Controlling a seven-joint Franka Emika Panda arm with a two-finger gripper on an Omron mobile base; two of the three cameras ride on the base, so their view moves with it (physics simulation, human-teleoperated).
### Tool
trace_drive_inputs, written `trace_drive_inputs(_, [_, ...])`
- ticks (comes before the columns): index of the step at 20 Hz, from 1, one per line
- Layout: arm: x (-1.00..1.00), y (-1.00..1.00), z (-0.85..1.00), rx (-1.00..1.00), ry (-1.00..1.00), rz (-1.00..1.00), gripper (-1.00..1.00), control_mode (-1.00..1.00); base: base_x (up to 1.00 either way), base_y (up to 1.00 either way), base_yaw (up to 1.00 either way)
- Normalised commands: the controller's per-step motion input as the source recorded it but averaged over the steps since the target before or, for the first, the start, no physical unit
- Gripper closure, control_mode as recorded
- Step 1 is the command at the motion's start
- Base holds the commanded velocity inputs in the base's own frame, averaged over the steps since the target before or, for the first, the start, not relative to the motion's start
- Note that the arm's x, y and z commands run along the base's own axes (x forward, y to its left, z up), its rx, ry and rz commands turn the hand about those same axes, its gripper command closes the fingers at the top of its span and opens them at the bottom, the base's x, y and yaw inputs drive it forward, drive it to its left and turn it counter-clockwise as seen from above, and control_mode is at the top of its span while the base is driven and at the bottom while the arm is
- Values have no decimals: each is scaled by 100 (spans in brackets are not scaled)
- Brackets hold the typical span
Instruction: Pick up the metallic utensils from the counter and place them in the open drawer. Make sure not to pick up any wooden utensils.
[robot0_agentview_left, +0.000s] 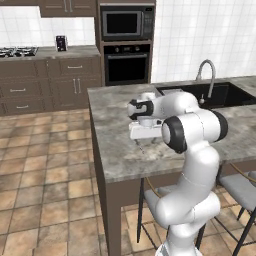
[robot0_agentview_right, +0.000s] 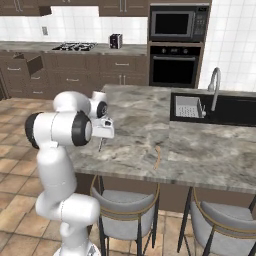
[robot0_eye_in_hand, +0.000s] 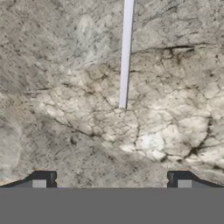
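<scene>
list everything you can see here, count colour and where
counter: one, grey-brown marbled, island in the foreground
utensil handle: one, slim and silver, flat on the counter ahead of the gripper
sink: one, black, set in the counter's far right
faucet: one, curved steel, at the sink
microwave: one, dark, built in above the oven
oven: one, black, in the back wall
stove: one, dark, on the back counter
stools: two, grey seats, under the counter
gripper: one, dark tips, open above the counter
</scene>
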Motion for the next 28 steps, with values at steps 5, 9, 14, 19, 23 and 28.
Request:
trace_drive_inputs(5, [51, 0, -36, 0, -1, 1, -100, -100, 0, 0, 0])
trace_drive_inputs(9, [49, 0, -36, 0, 0, 0, -100, -100, 0, 0, 0])
trace_drive_inputs(14, [49, 0, -30, 0, 0, 0, -100, -100, 0, 0, 0])
trace_drive_inputs(19, [48, 0, -28, 0, 0, 0, -100, -100, 0, 0, 0])
trace_drive_inputs(23, [35, 1, -28, 0, 0, 0, -100, -100, 0, 0, 0])
trace_drive_inputs(28, [15, 1, -31, 0, 0, 0, -100, -100, 0, 0, 0])
